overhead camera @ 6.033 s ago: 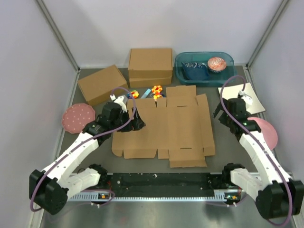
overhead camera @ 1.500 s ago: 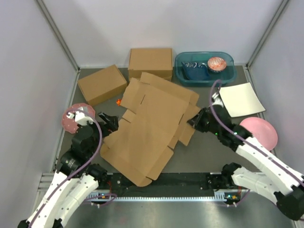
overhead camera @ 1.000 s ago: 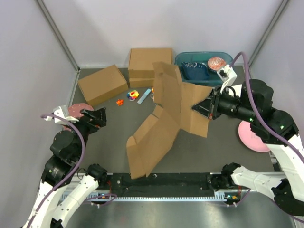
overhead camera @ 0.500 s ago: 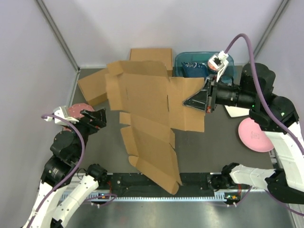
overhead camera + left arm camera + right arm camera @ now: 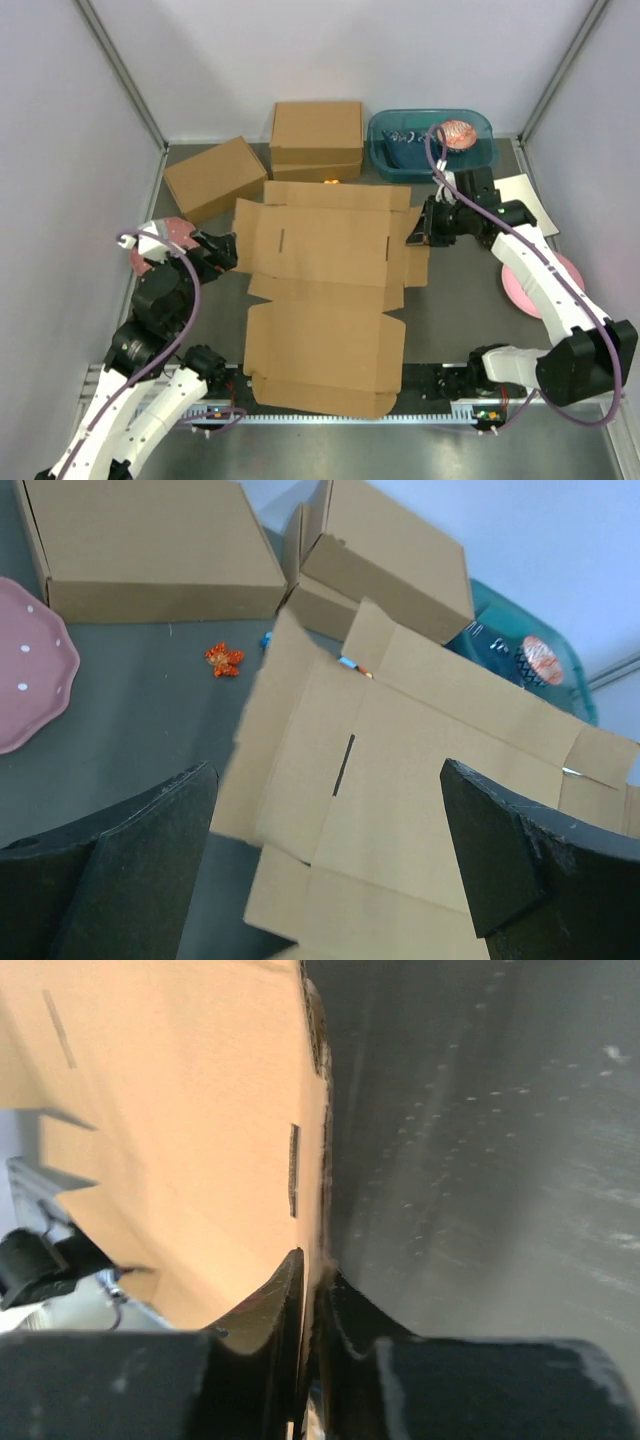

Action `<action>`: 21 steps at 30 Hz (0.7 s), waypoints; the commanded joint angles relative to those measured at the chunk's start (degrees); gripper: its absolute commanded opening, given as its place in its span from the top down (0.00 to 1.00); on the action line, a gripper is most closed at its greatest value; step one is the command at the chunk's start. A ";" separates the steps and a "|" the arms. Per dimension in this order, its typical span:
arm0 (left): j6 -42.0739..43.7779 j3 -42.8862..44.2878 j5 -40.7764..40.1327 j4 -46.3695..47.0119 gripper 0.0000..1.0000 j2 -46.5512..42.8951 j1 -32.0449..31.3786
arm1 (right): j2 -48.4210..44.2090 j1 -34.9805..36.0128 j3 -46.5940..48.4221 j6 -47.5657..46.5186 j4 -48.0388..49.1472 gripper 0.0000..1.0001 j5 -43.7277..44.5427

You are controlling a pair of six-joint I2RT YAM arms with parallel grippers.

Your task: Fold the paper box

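- The dark table (image 5: 470,300) fills the overhead view, and the paper box (image 5: 325,290) is held up off it by the right gripper, opened out across the middle of the view, its flaps unfolded and its near edge reaching the rail between the arm bases.
- At the sheet's right-hand flaps we have the right gripper (image 5: 415,238). From above we cannot make out the fingers, but the right wrist camera settles it: the right gripper (image 5: 312,1270) is clamped tight on the thin edge of the paper box (image 5: 180,1110).
- The left gripper (image 5: 225,250) sits just beside the sheet's left edge. In its own wrist view the left gripper (image 5: 322,780) is spread wide, nothing between the fingers, with the paper box (image 5: 420,780) lying beyond them.
- Behind the sheet stands the taller squarish box (image 5: 316,135), with the smaller angled box (image 5: 212,178) to its left.
- To the right of those is a teal bin (image 5: 372,135).
- A pink plate (image 5: 572,272) lies under the right arm, and a spotted one (image 5: 25,670) shows best from the left wrist.
- A white sheet (image 5: 530,195) lies far right.
- A small orange toy (image 5: 224,660) shows clearly only in the left wrist view.
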 commanded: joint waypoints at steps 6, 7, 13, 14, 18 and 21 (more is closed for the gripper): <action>2.39 -3.28 -0.17 8.21 0.01 7.20 -0.05 | 1.74 -1.09 1.10 0.57 9.72 0.41 18.76; 2.83 -3.37 -0.17 8.74 0.01 7.64 -0.05 | 1.22 -1.09 1.90 0.66 9.72 0.36 21.21; 10.55 -1.80 -0.88 9.11 0.01 17.38 0.13 | -4.93 -0.13 4.46 -0.22 9.80 0.32 22.21; 11.00 -0.66 -0.52 7.88 0.01 21.84 0.22 | -7.20 0.23 2.19 0.13 10.33 0.32 21.42; 11.53 7.51 9.45 2.16 0.01 34.43 5.39 | -12.91 2.16 -8.01 3.29 16.74 0.32 15.44; 11.27 9.89 18.18 1.19 0.01 42.69 14.17 | -16.00 3.65 -14.87 5.92 20.61 0.33 12.36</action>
